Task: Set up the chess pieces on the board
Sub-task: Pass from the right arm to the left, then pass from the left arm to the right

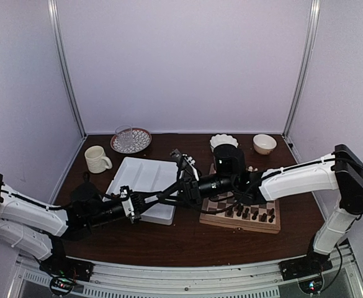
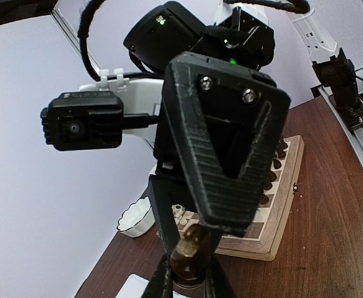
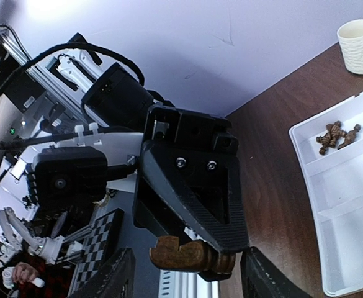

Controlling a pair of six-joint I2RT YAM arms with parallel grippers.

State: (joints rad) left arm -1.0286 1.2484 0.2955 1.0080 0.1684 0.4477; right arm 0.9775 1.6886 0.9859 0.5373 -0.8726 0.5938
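My two grippers meet above the table between the white tray [image 1: 141, 174] and the chessboard [image 1: 274, 221]. My left gripper [image 2: 190, 280] is shut on a dark brown chess piece [image 2: 192, 251], a rook with a notched top [image 3: 190, 254]. My right gripper [image 3: 190, 278] is open, its fingers [image 3: 110, 276] standing wide on either side of that piece without touching it. In the top view the left gripper [image 1: 161, 197] and the right gripper [image 1: 179, 189] point at each other. Several dark pieces [image 1: 250, 214] stand on the board's near rows. More dark pieces [image 3: 336, 135] lie in a tray compartment.
A cream mug [image 1: 97, 159] stands left of the tray. A patterned plate with a glass [image 1: 130, 140] is at the back. Two white bowls [image 1: 223, 141] [image 1: 265, 143] stand behind the board. Pale chessmen [image 2: 180, 214] stand on the board's far side.
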